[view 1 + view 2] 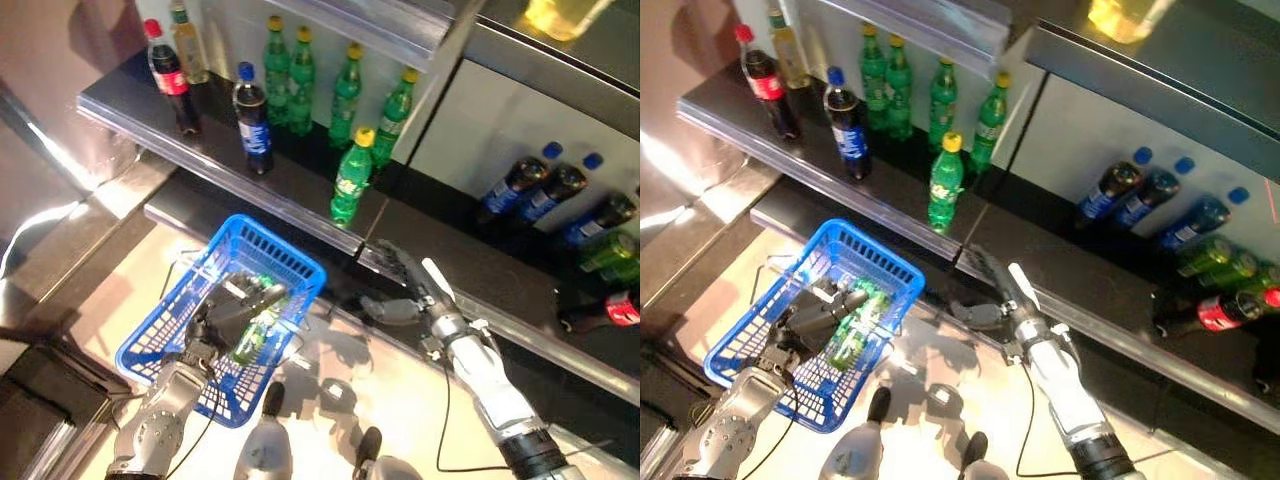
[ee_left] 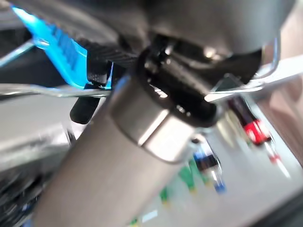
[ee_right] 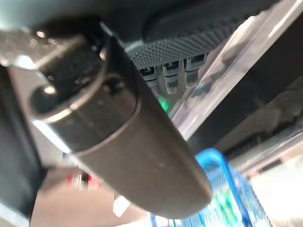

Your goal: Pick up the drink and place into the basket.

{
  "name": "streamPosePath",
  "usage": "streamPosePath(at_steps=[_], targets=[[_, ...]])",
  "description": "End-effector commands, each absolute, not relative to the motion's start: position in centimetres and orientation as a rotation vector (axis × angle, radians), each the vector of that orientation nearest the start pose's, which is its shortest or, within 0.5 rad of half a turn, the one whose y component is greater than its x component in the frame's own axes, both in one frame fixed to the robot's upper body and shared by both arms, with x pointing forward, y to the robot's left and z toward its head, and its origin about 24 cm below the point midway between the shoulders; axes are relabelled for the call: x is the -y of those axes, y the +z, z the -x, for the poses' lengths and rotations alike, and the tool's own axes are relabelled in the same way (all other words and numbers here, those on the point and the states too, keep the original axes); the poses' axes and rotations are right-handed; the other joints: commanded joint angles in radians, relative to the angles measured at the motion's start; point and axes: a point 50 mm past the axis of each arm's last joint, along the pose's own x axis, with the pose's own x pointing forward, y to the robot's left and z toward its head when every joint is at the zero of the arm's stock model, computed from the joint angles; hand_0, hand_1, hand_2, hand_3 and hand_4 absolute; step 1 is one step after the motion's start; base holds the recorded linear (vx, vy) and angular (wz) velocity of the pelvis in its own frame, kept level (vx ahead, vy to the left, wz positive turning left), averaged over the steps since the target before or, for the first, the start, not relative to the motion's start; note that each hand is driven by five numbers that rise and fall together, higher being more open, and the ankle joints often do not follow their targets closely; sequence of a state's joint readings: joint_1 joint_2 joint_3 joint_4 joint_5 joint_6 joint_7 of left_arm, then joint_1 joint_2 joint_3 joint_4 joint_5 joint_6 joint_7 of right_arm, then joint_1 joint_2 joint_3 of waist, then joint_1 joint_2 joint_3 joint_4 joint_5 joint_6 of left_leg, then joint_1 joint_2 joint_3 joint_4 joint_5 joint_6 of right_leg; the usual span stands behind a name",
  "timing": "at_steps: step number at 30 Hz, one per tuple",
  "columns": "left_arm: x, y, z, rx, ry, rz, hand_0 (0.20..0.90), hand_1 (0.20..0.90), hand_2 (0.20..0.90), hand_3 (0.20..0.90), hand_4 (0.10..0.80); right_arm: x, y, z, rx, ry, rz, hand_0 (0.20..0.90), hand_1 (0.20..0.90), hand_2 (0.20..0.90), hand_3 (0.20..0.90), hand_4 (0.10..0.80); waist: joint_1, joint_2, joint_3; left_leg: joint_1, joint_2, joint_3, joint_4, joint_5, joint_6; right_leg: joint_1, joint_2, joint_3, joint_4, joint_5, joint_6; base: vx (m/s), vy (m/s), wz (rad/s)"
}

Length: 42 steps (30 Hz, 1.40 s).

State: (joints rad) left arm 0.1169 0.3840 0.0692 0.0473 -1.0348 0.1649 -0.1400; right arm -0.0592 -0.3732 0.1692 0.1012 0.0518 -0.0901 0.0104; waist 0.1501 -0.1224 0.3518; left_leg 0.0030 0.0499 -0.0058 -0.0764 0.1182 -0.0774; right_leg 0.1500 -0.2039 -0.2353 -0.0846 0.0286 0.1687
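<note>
The blue basket point(image 1: 285, 252) hangs raised in front at the left, below the shelf. My left hand point(image 1: 236, 306) is shut on its thin wire handles point(image 2: 42, 90) over the basket's middle. A green drink bottle point(image 1: 256, 336) lies inside the basket, partly hidden by the hand. My right hand point(image 1: 402, 284) is open and empty, with its fingers relaxed at the front edge of the upper shelf, to the right of the basket. A green bottle with a yellow cap point(image 1: 350, 180) stands on the upper shelf's front edge, just above and beyond the right hand.
The upper dark shelf point(image 1: 130, 95) holds upright green bottles point(image 1: 300, 75), a blue-capped cola bottle point(image 1: 252, 120) and a red-capped cola bottle point(image 1: 168, 70). The right section of the same shelf point(image 1: 480, 270) holds dark bottles standing upright point(image 1: 530, 185), with green and red ones at the right.
</note>
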Motion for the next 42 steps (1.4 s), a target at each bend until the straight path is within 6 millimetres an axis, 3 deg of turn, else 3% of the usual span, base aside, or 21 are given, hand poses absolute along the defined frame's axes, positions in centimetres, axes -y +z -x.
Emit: streamPosePath(at_steps=[1, 10, 19, 28, 32, 37, 42], targets=[[-24.0, 10.2, -24.3, 0.385, -0.168, 0.704, 0.300, 0.300, 0.300, 0.200, 0.100, 20.1, 5.0, -25.0, 0.117, 0.117, 0.280, 0.900, 0.900, 0.900, 0.900, 0.800, -0.034, 0.100, -0.302, 0.059, 0.006, 0.036, -0.011, -0.084, 0.019, -0.008, 0.014, -0.021, -0.003, 0.033, 0.009, 0.002, 0.014, -0.23], [-29.2, 3.1, -21.6, 0.175, 0.169, 0.696, 0.300, 0.300, 0.300, 0.200, 0.100, 26.4, 0.2, -20.7, -0.083, -0.219, 0.240, 0.900, 0.900, 0.900, 0.900, 0.800, -0.106, 0.106, -0.303, 0.076, 0.013, 0.076, -0.011, -0.103, 0.020, -0.019, 0.018, 0.024, -0.002, 0.031, 0.004, 0.006, 0.012, -0.06], [-31.3, -3.5, -18.6, -0.116, 0.405, 0.657, 0.300, 0.300, 0.300, 0.200, 0.100, 30.1, -5.4, -16.6, -0.394, -0.433, 0.193, 0.900, 0.900, 0.900, 0.900, 0.800, -0.138, 0.115, -0.301, 0.089, 0.013, 0.092, -0.011, -0.121, 0.019, -0.021, 0.021, 0.057, -0.001, 0.029, -0.001, 0.006, 0.002, -0.08], [-30.5, -9.3, -15.1, -0.460, 0.508, 0.559, 0.300, 0.300, 0.300, 0.200, 0.100, 30.6, -10.0, -12.8, -0.640, -0.498, 0.121, 0.900, 0.900, 0.900, 0.900, 0.800, -0.146, 0.124, -0.304, 0.097, 0.013, 0.099, -0.011, -0.133, 0.021, -0.020, 0.027, 0.079, -0.001, 0.024, -0.008, 0.007, -0.012, -0.08], [-30.2, -10.8, -13.7, -0.569, 0.526, 0.539, 0.300, 0.300, 0.300, 0.200, 0.100, 30.5, -11.1, -11.6, -0.710, -0.506, 0.104, 0.900, 0.900, 0.900, 0.900, 0.800, -0.157, 0.127, -0.305, 0.100, 0.016, 0.110, -0.011, -0.137, 0.021, -0.025, 0.029, 0.092, 0.002, 0.022, -0.010, 0.007, -0.004, -0.09], [-29.4, -12.7, -11.3, -0.684, 0.538, 0.589, 0.300, 0.300, 0.300, 0.200, 0.100, 30.1, -13.1, -8.3, -0.865, -0.525, -0.016, 0.900, 0.900, 0.900, 0.900, 0.800, -0.170, 0.130, -0.307, 0.106, 0.017, 0.119, -0.011, -0.144, 0.021, -0.026, 0.035, 0.109, 0.002, 0.017, -0.013, 0.013, 0.014, -0.12], [-28.1, -13.5, -11.0, -0.761, 0.478, 0.575, 0.300, 0.300, 0.300, 0.200, 0.100, 29.1, -14.1, -7.2, -0.951, -0.482, -0.044, 0.900, 0.900, 0.900, 0.900, 0.800, -0.179, 0.129, -0.301, 0.118, 0.018, 0.129, -0.011, -0.150, 0.023, -0.025, 0.042, 0.127, 0.009, 0.014, -0.018, 0.035, 0.016, -0.11]])
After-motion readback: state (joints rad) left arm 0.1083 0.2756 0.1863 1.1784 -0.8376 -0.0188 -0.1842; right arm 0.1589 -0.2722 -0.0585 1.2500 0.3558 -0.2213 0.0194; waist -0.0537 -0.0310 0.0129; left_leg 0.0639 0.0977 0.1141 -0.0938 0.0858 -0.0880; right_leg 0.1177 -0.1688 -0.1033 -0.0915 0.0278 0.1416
